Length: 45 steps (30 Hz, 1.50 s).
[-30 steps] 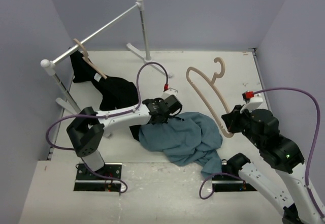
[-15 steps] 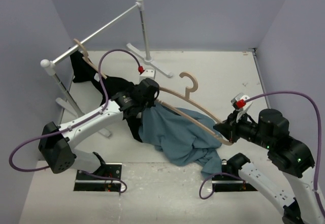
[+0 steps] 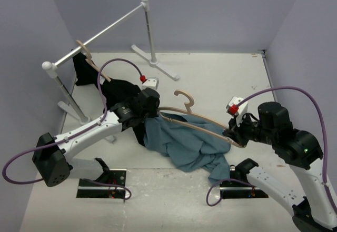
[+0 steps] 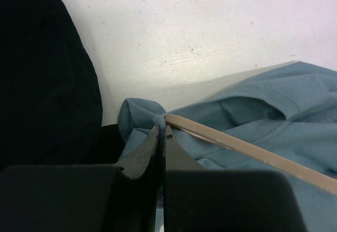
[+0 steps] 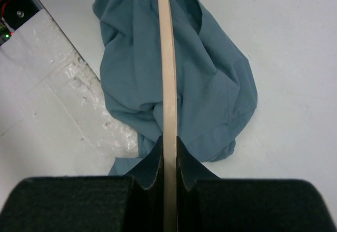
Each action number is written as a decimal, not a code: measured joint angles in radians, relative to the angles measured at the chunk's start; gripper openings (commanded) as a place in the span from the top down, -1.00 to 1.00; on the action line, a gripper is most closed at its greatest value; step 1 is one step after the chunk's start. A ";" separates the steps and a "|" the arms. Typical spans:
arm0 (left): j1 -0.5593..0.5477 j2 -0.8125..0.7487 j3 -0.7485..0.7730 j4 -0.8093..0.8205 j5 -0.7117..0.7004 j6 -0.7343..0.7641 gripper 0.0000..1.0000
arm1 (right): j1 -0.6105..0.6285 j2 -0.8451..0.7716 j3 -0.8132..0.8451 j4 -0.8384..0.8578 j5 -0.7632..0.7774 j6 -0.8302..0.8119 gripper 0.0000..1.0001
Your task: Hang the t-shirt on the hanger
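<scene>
**Shirt and hanger both gripped**

The white bench (image 3: 221, 79) carries the blue t-shirt (image 3: 184, 145), heaped near my bases with one edge lifted. The tan hanger (image 5: 167, 58) stretches across above it. My right fingers (image 5: 152, 161) are clamped on one end of the hanger. My left fingers (image 4: 146, 150) are closed, pinching t-shirt cloth at its other end.

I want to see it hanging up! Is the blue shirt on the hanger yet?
Not yet. Done: the right end effector grips one end of the hanger, and the left end effector pinches a fold of the t-shirt. In hand: the hanger's other end meets that pinched fold. Left: most of the shirt lies crumpled below the hanger, so both shoulders probably need threading on.
</scene>
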 measured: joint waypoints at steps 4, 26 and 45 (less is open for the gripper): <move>0.000 -0.038 -0.014 0.007 0.012 0.000 1.00 | 0.000 0.001 0.000 -0.003 -0.002 -0.029 1.00; 0.000 -0.378 -0.027 0.076 0.403 0.199 1.00 | -0.032 -0.047 -0.171 0.223 -0.129 -0.004 1.00; 0.000 -0.102 0.477 -0.066 0.305 0.321 1.00 | -0.032 -0.485 -0.136 0.208 0.268 0.378 1.00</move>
